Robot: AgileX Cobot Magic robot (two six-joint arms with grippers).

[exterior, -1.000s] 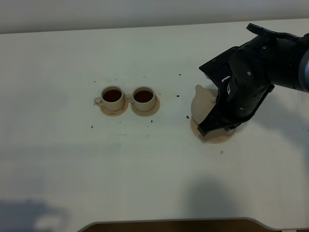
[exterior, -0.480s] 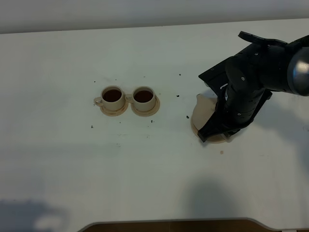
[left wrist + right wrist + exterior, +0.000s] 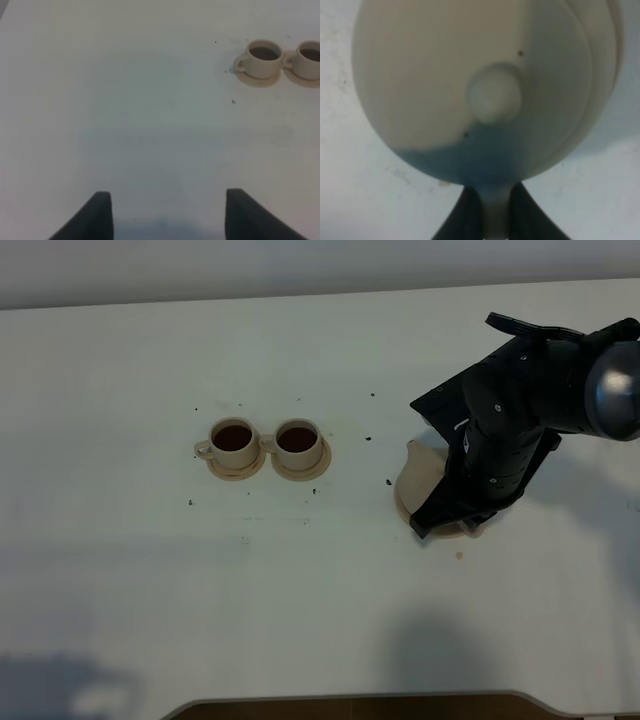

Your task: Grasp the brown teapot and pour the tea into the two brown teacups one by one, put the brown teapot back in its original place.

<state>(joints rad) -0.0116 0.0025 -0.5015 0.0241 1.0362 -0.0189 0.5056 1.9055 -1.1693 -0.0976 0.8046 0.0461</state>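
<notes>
Legible markings: none found.
No text, label, brand, number or sign can be read on the teapot (image 3: 420,468), the teacups (image 3: 234,441), or the table (image 3: 300,580) around them.

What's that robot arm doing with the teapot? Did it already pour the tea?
Yes, it looks that way. Both teacups sit side by side on their little saucers with dark tea in them. The right gripper is shut on the handle of the brown teapot, which is down on or just above its big saucer on the table. The left gripper is open and holds nothing.
</notes>
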